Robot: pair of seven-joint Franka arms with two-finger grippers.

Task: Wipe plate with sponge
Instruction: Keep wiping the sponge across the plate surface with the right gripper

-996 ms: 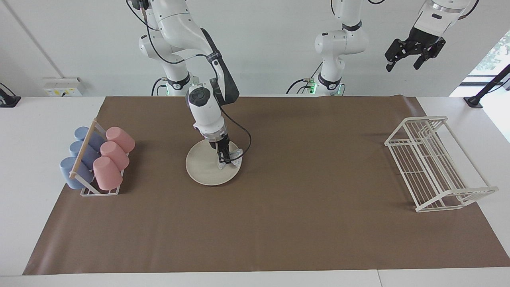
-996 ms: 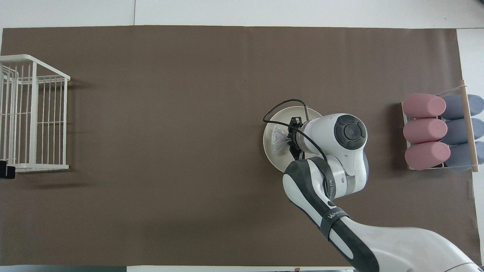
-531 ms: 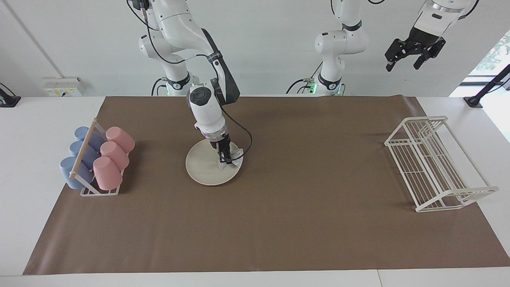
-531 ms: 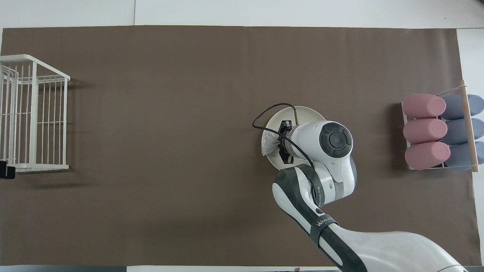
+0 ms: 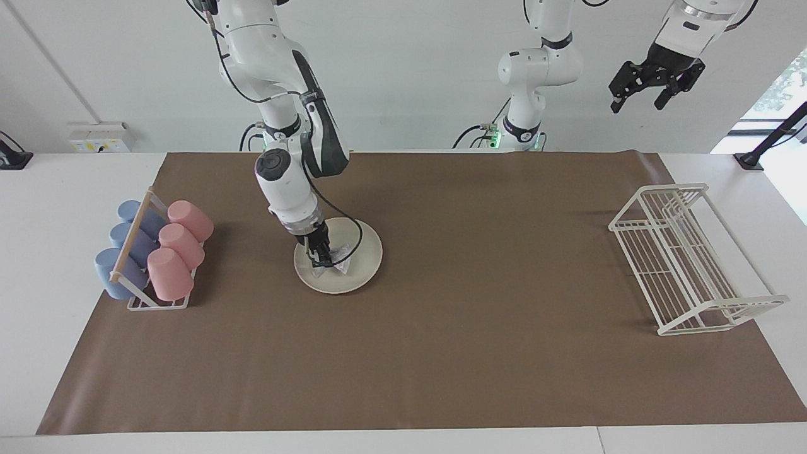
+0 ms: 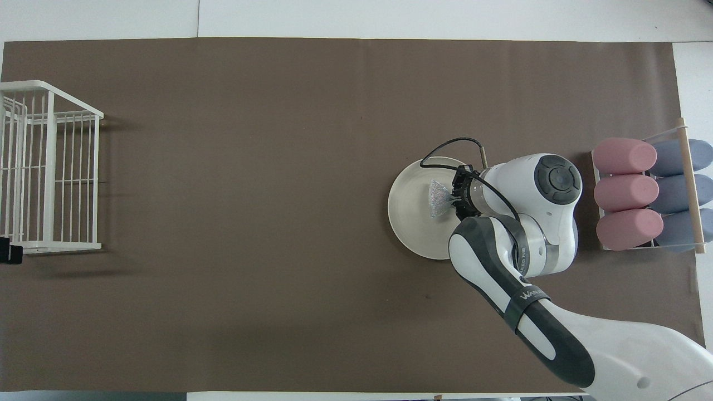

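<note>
On the brown mat (image 5: 441, 353), toward the right arm's end, the plate (image 5: 362, 255) lies flat; the right gripper (image 5: 323, 261) presses the sponge (image 5: 340, 263), pinched in its fingers, onto it. A second ago the sponge sat at the plate's edge toward the left arm. One cup rack (image 5: 135, 302) beside it holds three pink and three blue cups. One wire rack (image 5: 687, 258) stands well apart. The left gripper (image 5: 652, 85) waits raised, fingers apart.

Glittery, wrinkly sponge (image 5: 339, 260); smooth matt plate (image 5: 364, 252) (cream); matt brown table cover (image 5: 441, 353).
</note>
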